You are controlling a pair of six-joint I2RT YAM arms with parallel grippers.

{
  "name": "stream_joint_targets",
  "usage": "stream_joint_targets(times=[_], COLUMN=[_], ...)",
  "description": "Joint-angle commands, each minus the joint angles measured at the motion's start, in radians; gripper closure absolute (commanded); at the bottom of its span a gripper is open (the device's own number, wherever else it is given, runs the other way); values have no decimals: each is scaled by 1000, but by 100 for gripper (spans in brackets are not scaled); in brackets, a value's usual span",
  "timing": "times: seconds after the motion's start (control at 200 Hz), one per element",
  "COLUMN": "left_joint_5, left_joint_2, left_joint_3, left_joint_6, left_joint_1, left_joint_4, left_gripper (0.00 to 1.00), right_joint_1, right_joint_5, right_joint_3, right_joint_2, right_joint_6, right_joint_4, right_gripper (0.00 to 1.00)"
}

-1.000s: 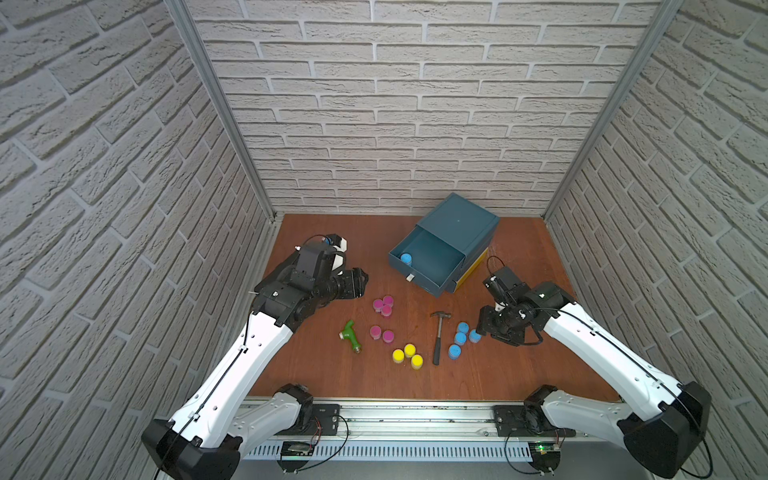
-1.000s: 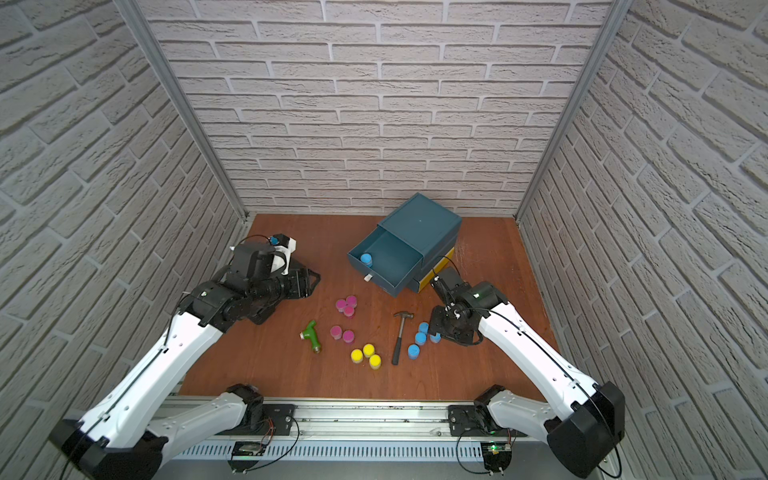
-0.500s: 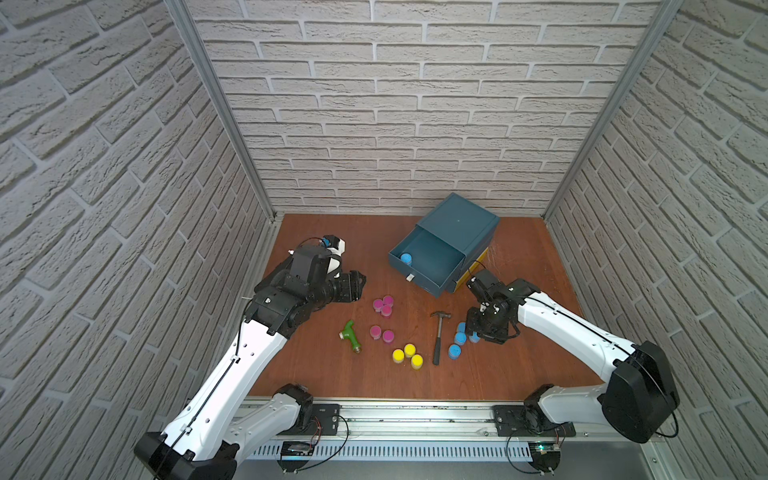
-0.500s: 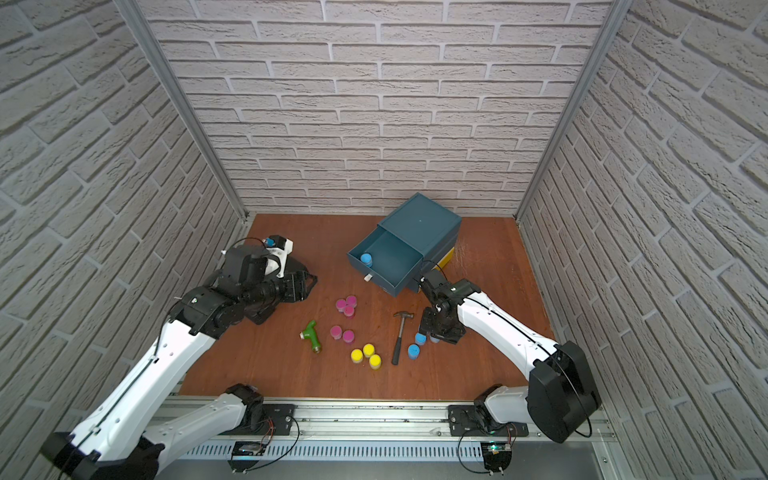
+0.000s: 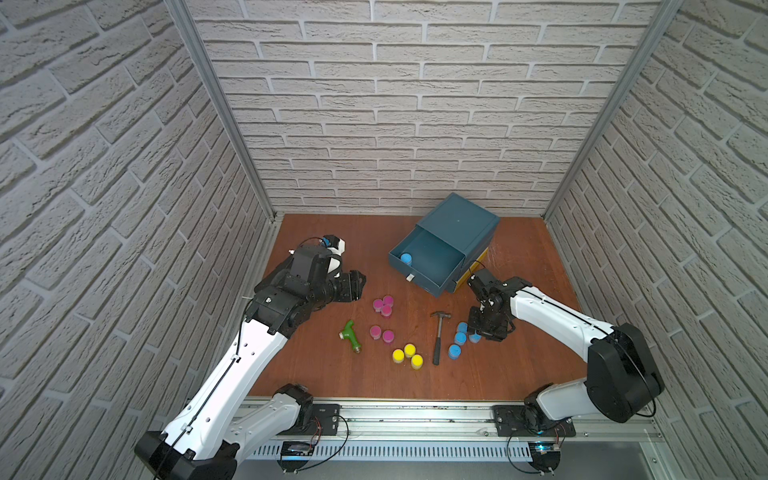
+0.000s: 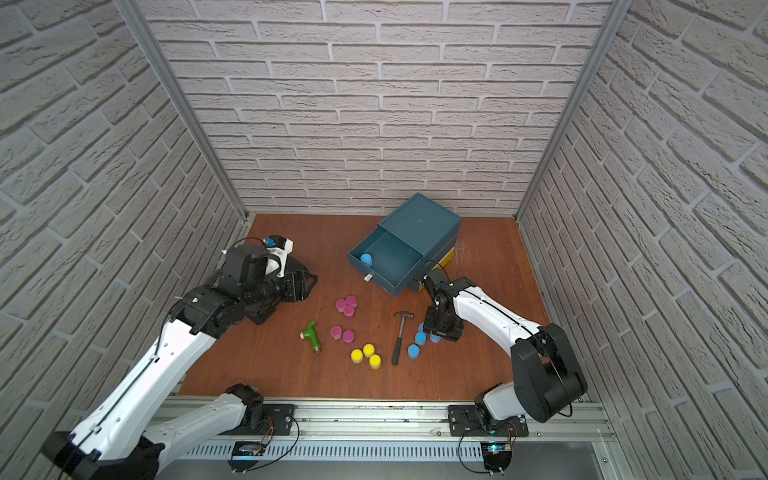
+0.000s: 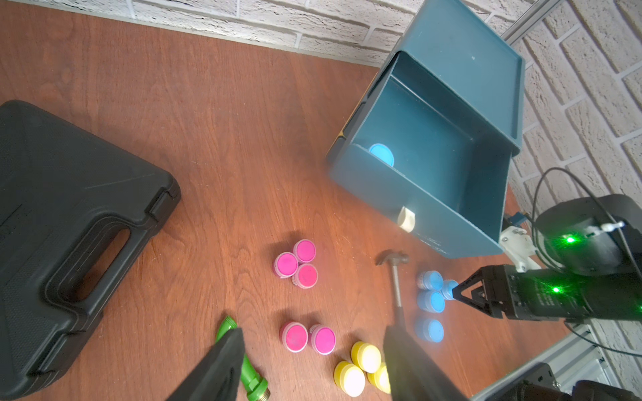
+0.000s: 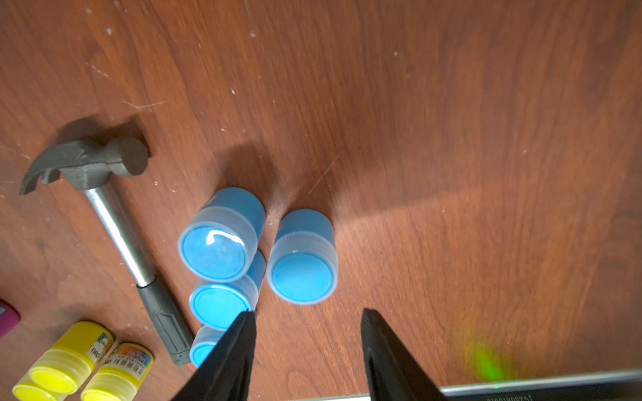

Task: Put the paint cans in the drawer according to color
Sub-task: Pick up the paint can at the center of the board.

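Several blue paint cans (image 8: 302,264) stand in a cluster on the wooden table beside a small hammer. My right gripper (image 8: 307,316) hovers just over them, open, with one blue can right ahead of the gap and nothing between the fingers. In a top view the same gripper (image 5: 484,332) sits at the cluster's right edge. The teal drawer (image 5: 419,278) is pulled open and holds one blue can (image 5: 406,258). Pink cans (image 7: 298,264) and three yellow cans (image 7: 349,378) stand mid-table. My left gripper (image 7: 314,330) is open and empty, above the table left of the pink cans.
A hammer (image 5: 438,338) lies between the yellow and blue cans. A green pipe fitting (image 5: 351,336) lies left of the pink ones. A black case (image 7: 69,225) lies under my left arm. Brick walls close in three sides of the table.
My right gripper has moved down toward the blue cans, and its jaws have narrowed. The left arm has hardly moved.
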Motion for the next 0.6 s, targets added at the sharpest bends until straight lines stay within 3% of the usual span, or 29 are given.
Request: stream_joint_targets(times=[0.0, 0.595], left_joint_5=[-8, -2], left_joint_2=[8, 30], left_joint_3=[-1, 16], left_joint_6=[-6, -3], left_joint_1=[-2, -1], left_joint_4=[37, 41], left_gripper=[31, 31], right_joint_1=[-9, -32], right_joint_5=[-11, 2], right_joint_3=[-11, -35], right_joint_2=[15, 90], right_joint_6=[-25, -49], right_joint_4=[23, 69], right_gripper=[45, 50])
